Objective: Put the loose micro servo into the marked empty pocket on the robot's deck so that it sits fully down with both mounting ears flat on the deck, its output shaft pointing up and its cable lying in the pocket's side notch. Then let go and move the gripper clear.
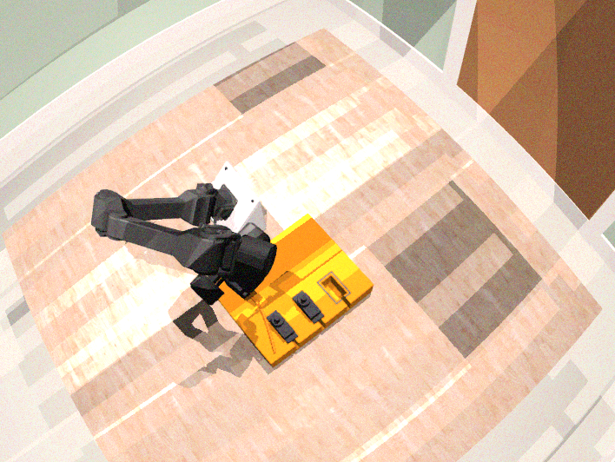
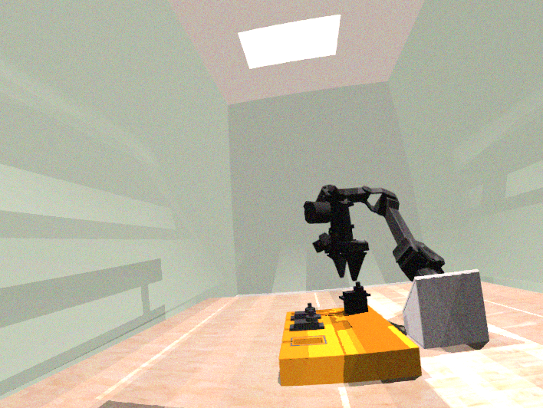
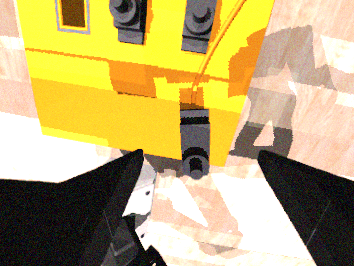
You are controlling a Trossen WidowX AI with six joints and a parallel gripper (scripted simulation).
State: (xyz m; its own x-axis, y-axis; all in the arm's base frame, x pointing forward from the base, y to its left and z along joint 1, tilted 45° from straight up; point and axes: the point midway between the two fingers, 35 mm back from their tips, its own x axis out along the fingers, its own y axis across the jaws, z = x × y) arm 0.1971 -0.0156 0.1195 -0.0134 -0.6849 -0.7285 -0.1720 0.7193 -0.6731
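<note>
The loose micro servo (image 3: 194, 137) is a small dark grey block with a round output shaft stub on top and flat mounting ears at its sides; it stands upright at the near edge of the yellow deck (image 3: 100, 105), close to that edge's corner, with a thin orange cable (image 3: 215, 47) curving away from it across the deck. From the exterior view the servo (image 2: 355, 299) rises well above the deck surface (image 2: 373, 342), standing on it rather than sunk into it. The pincer (image 2: 349, 266) hangs directly above the servo, tips pointing down, spread wide apart and holding nothing; a small gap separates the tips from the shaft. In the wrist view the 2 dark fingers flank the servo with open room on either side. The marked empty pocket (image 1: 333, 287), a rectangular recess with a thin grey outline, lies near the deck's far edge, beside 2 seated servos (image 1: 307, 305) in a row. The deck rests on the wood-patterned counter (image 1: 397, 372), beside the arm's grey base block (image 2: 445, 307).
</note>
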